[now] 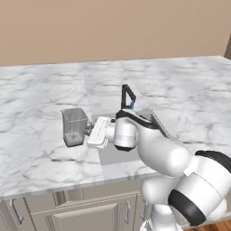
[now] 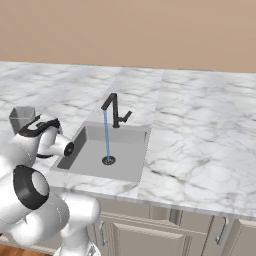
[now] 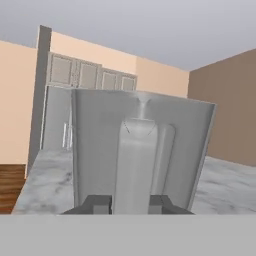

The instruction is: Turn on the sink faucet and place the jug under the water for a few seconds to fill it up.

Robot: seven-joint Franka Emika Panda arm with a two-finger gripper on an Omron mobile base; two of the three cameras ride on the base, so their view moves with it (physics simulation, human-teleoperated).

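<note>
Carrying the jug beside a running sink

Reaching out level over the marble countertop (image 1: 36, 103), the white arm's gripper (image 1: 90, 130) sits right at the side of the jug (image 1: 74, 126), which is held upright just above the counter directly ahead of the hand. In the hand view the jug (image 3: 140, 150) looms close, its pale handle running down the middle straight in front of the two dark fingertips (image 3: 97, 204), one low on each side of the handle. The fingers stand a little apart with the handle's foot between them, gripping it. In the right base view the jug (image 2: 21, 117) shows just beyond the arm's wrist.

Behind the hand, toward the arm's elbow, lies the sink (image 2: 125, 160), a grey basin sunk into the counter. The sink faucet (image 2: 115, 111) stands at its back edge, and the water (image 2: 106, 135) falls from its spout in a thin blue line to the round drain (image 2: 108, 160). The jug is well apart from the stream.
</note>
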